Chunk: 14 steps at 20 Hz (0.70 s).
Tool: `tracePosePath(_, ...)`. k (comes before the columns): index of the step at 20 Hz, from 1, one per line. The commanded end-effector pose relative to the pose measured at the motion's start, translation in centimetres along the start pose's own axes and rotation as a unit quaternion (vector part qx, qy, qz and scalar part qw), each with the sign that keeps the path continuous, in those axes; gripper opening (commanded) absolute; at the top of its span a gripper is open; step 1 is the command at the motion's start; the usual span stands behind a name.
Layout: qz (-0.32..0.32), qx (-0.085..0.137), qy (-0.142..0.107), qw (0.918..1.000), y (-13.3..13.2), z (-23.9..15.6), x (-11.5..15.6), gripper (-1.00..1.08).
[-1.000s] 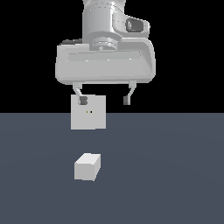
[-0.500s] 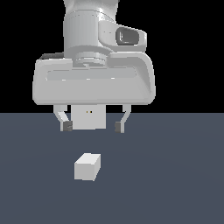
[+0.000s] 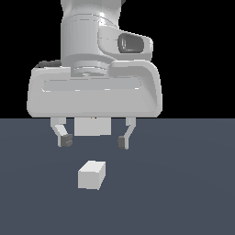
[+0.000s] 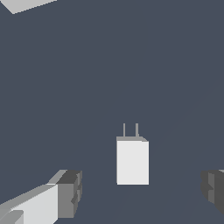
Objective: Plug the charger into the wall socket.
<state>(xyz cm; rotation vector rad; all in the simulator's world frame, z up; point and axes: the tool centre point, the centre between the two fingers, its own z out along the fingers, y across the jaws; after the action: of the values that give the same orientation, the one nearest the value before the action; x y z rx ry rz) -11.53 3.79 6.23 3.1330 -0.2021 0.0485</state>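
The charger (image 3: 92, 175) is a small white block lying on the dark grey floor. In the wrist view the charger (image 4: 132, 162) shows two thin prongs at one end. My gripper (image 3: 94, 140) hangs open and empty above it, with one fingertip (image 3: 66, 140) on each side. In the wrist view the charger lies between the two fingertips (image 4: 70, 194), nearer the middle. The wall socket (image 3: 92, 126) is a white upright panel behind the gripper, mostly hidden by the hand. Only a corner of the wall socket (image 4: 24, 4) shows in the wrist view.
The dark grey floor (image 3: 183, 193) spreads flat around the charger. The large white hand body (image 3: 94, 92) fills the upper middle of the exterior view.
The arm has come toward the camera and down over the charger, now covering most of the socket panel. The fingers stay spread. The charger has not moved.
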Motion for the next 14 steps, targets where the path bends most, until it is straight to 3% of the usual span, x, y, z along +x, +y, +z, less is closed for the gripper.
tracePosePath(1,0.0,0.0,0.0,1.0,0.0,0.3,0.0,1.0)
tracePosePath(14,0.001,0.0,0.0,1.0,0.0,4.8,-0.2,1.0)
